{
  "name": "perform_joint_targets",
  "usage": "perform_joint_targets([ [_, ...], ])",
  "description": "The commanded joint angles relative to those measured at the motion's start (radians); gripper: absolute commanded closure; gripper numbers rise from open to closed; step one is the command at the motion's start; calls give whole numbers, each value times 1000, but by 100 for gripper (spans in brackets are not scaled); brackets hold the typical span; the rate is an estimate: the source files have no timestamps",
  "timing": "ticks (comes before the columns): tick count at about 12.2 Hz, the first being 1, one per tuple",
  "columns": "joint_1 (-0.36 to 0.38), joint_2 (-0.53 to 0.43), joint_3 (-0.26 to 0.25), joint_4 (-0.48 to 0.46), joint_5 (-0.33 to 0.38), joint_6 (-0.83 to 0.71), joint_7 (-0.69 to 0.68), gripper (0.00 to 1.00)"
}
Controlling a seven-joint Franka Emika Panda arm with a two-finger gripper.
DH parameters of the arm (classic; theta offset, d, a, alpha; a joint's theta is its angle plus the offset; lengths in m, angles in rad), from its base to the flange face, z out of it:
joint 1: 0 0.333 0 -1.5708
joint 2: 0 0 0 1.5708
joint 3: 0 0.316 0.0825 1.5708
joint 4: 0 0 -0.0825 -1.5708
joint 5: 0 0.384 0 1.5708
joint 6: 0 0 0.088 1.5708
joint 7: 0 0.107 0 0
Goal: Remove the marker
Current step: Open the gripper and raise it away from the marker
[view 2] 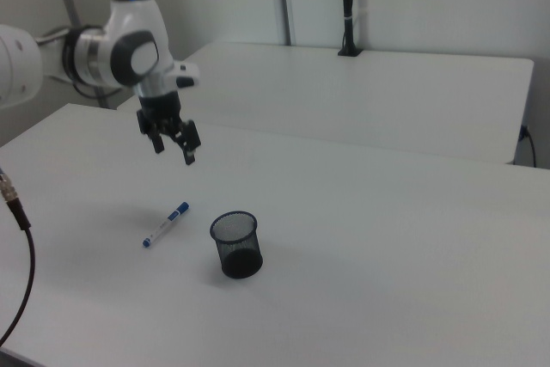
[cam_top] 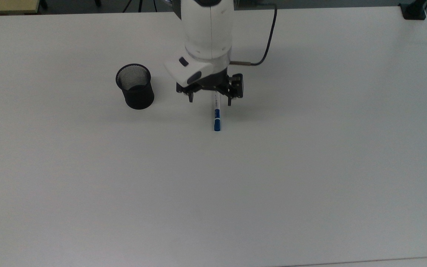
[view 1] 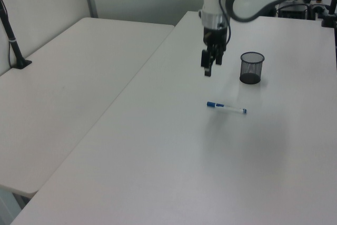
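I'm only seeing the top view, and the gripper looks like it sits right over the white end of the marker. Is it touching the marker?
Observer: No. In the left view the gripper hangs well above the table, with the marker lying flat below it.
Operator: Is the whole marker out in the open?
Observer: Yes. The right view shows the marker lying bare from its blue cap to its blue end, apart from the mesh cup.
Operator: Is the cup standing up?
Observer: Yes, upright on its base, open mouth upward.
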Motion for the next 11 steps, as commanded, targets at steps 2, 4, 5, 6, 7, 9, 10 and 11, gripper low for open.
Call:
perform_joint_targets([
  [2, -40, -133, -26, 88, -14, -249, 22, 0],
  [4, -48, -215, -55, 81, -15, -315, 22, 0],
  [5, -48, -241, -80, 80, -12, -338, 25, 0],
  [6, -53, -265, -101, 75, -6, -356, 19, 0],
  [7, -85, -290, -103, 54, 4, -355, 16, 0],
  [9, -120, -305, -101, 25, 14, -349, -71, 0],
  [10, -126, -302, -98, 20, 14, -344, -143, 0],
  [11, -134, -302, -97, 20, 11, -320, -209, 0],
])
